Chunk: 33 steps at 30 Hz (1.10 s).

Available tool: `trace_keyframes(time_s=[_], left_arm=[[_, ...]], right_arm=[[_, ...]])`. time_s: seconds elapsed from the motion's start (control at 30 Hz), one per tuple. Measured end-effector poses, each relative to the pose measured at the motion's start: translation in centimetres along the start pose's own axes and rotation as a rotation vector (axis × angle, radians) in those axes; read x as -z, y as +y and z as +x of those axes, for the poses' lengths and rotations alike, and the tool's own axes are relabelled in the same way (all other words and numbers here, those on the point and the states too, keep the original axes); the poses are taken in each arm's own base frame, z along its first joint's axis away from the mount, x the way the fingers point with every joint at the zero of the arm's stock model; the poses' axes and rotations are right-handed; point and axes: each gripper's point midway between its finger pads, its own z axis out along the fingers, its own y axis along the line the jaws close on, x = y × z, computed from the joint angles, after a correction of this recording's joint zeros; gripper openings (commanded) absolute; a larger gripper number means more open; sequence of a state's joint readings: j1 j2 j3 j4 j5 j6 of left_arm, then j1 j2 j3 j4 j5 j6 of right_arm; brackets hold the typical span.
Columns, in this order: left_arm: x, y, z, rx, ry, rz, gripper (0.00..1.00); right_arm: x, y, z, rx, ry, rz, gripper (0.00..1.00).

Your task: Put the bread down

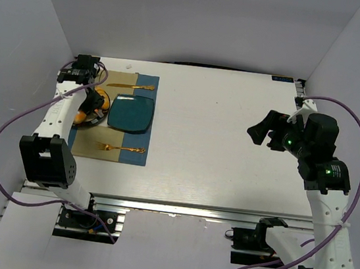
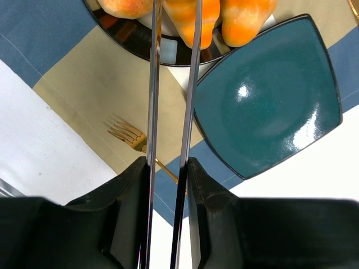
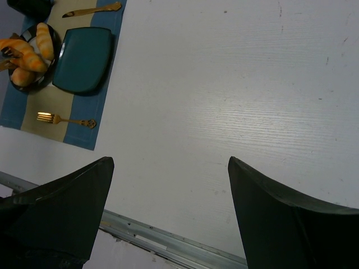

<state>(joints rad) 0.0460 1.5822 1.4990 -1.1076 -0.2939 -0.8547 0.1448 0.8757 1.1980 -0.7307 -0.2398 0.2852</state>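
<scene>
Three golden-orange bread rolls (image 2: 188, 17) lie in a black bowl (image 2: 134, 45) at the left of the placemat, beside the empty teal plate (image 2: 269, 95). My left gripper (image 2: 168, 162) is shut on a pair of thin metal tongs (image 2: 152, 95). The blades reach over the bowl and close around the middle roll, which still rests in the bowl. From above, the left gripper (image 1: 94, 106) hovers over the bowl, left of the plate (image 1: 131, 113). My right gripper (image 3: 168, 168) is open and empty, high over the right side of the table (image 1: 260, 133).
A gold fork (image 1: 122, 148) lies in front of the plate and a gold knife (image 1: 131, 86) behind it, both on the blue and tan placemat (image 1: 134, 158). White walls enclose the table on three sides.
</scene>
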Motion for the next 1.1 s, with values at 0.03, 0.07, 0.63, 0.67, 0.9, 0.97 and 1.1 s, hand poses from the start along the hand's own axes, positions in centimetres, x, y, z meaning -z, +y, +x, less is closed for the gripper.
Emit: trace_keyframes(time_s=[0.03,0.07,0.63,0.67,0.9,0.97,1.1], left_arm=[[0.2,0.0,-0.1,0.001,-0.002,0.002,0.36],[0.5,0.1,-0.2,0.003,-0.004,0.004,0.36],[6.3,-0.7,-0.6,0.037,-0.008,0.172,0.36],[6.6,-0.9,-0.5,0.038,0.000,0.192,0.36],[8.4,-2.5,1.8,0.021,0.080,0.334,0.36],[8.6,-3.1,2.9,0.002,0.101,0.366,0.36],[8.6,-4.9,6.1,-0.065,0.161,0.423,0.36]], right_arm=[[0.0,0.0,0.1,-0.001,0.002,0.000,0.89],[-0.1,0.0,0.1,-0.001,0.004,-0.001,0.89],[0.1,0.2,0.1,-0.002,0.000,-0.010,0.89],[0.1,0.2,0.1,-0.002,0.000,-0.010,0.89],[-0.4,-0.2,0.9,-0.012,0.003,-0.009,0.89],[-0.5,-0.2,1.0,-0.023,0.007,-0.008,0.89],[-0.5,-0.2,1.0,-0.030,0.005,-0.008,0.89]])
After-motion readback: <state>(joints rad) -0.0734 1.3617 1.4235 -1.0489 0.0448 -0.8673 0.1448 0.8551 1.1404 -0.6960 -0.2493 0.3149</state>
